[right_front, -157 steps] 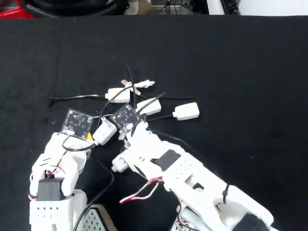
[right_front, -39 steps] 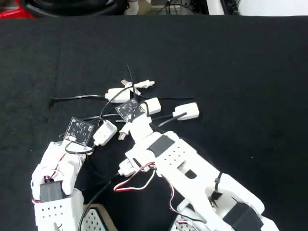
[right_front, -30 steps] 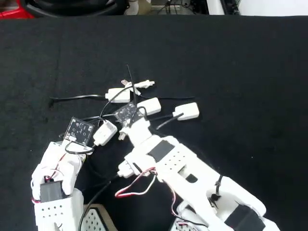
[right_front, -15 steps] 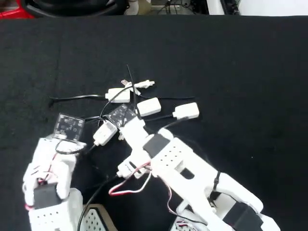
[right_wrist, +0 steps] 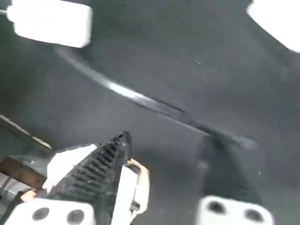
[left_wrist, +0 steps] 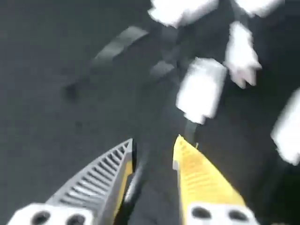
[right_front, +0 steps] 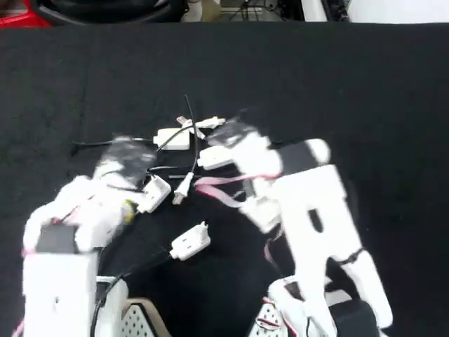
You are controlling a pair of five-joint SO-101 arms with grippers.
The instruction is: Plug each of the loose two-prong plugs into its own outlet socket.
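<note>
- White two-prong plugs and box-shaped outlet sockets lie loose in a cable tangle mid-worktop [right_front: 365, 84].
- The front plug [right_front: 189, 243] is nearest the arm bases and the side socket [right_front: 154, 194] is just beside the left arm. The back socket [right_front: 173, 137] and centre socket [right_front: 215, 157] lie beyond.
- None looks seated in a socket, so I judge every plug is yet to do.
- Sockets: the white box-shaped blocks on leads. There is a dark smear [right_front: 123, 156] at the left arm's tip, and I can't say what it is.
- Left pincer [left_wrist: 152, 143]: too blurred to call released or clenched.
- Right pincer [right_wrist: 166, 140]: released, nothing between the jaws, above a black cable [right_wrist: 150, 105].
- Handling (judgement): the plugs are light, hard, smooth plastic. They'll likely skid on the cloth and get tugged round by their springy leads.
- Take hold across the flat sides of the body, behind the prongs, never by the cable.
- The prongs are thin, so line them up square before pushing or they may bend.
</note>
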